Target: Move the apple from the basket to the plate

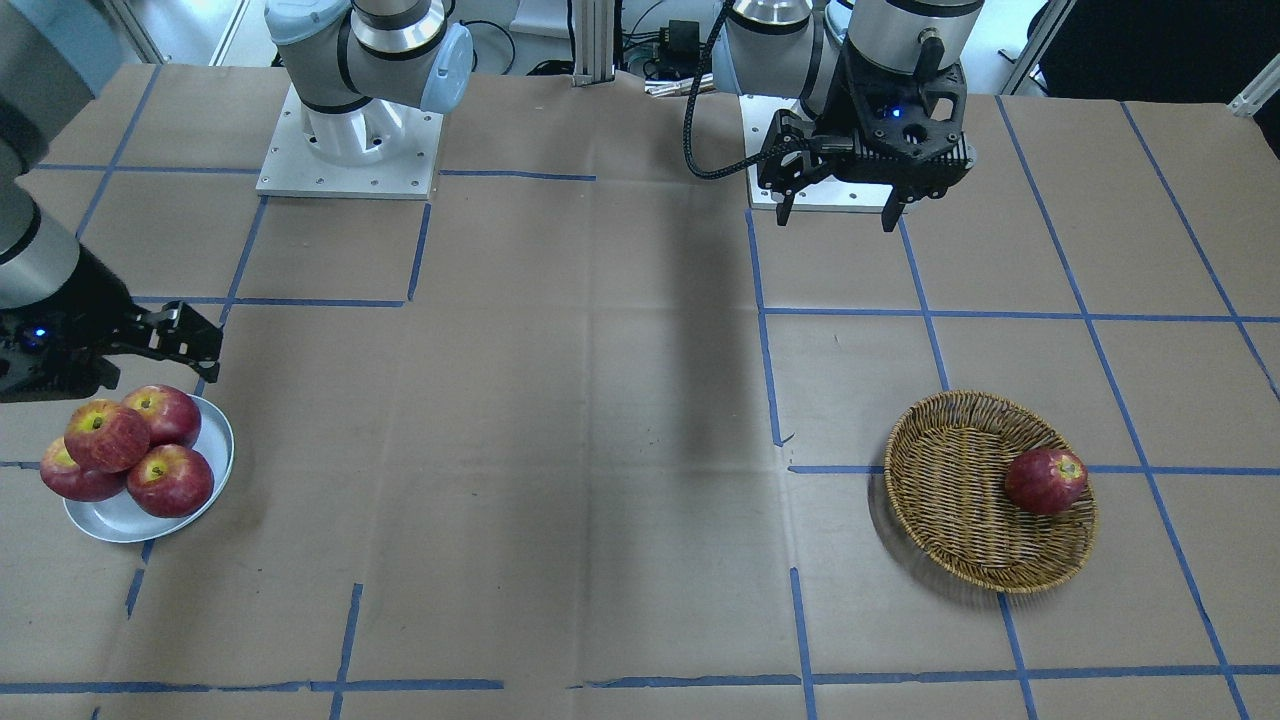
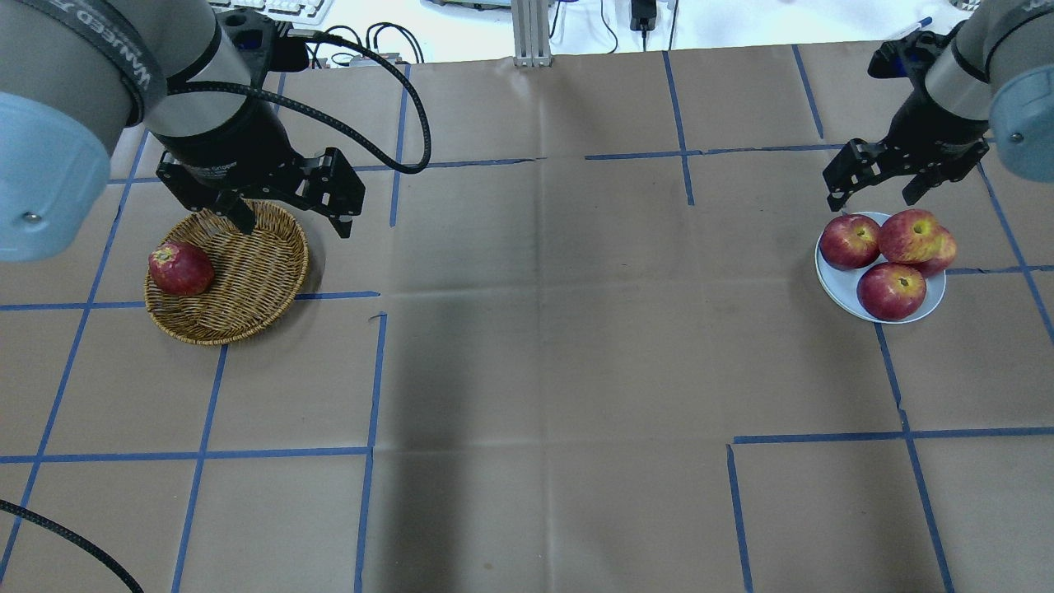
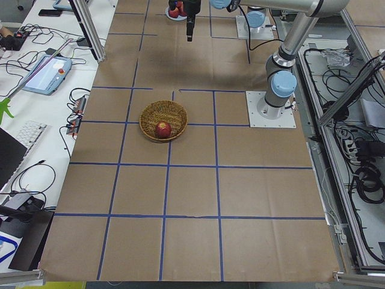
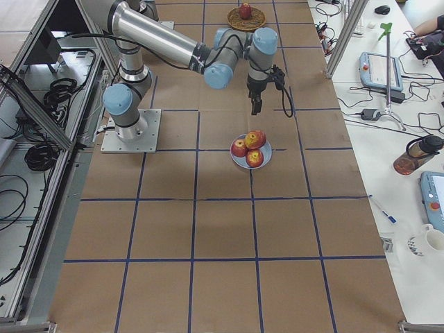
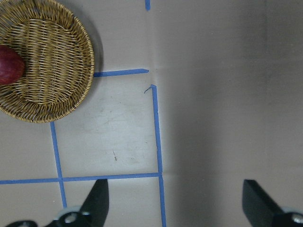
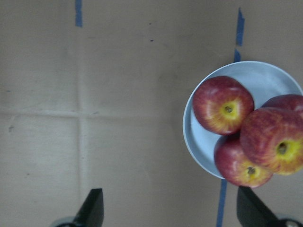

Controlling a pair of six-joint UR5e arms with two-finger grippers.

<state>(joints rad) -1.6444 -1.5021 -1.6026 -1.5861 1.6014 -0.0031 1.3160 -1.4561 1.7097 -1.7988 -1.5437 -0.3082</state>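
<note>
The lighter apple [image 2: 908, 235] with a yellow stem patch lies on top of three darker apples on the pale plate [image 2: 834, 284], which also shows in the front view [image 1: 120, 522] and the right wrist view [image 6: 194, 137]. The same apple shows in the front view [image 1: 105, 435] and the right wrist view [image 6: 277, 146]. The wicker basket [image 2: 247, 280] holds one dark red apple [image 2: 179, 268]. My right gripper [image 2: 871, 199] is open and empty, raised beside the plate. My left gripper [image 2: 292, 224] is open and empty, high beside the basket [image 5: 52, 71].
Brown paper with blue tape lines covers the table [image 2: 543, 371]. The two arm bases [image 1: 350, 150] stand at the robot's edge. Cables and desks with devices lie beyond the table's edges in the side views.
</note>
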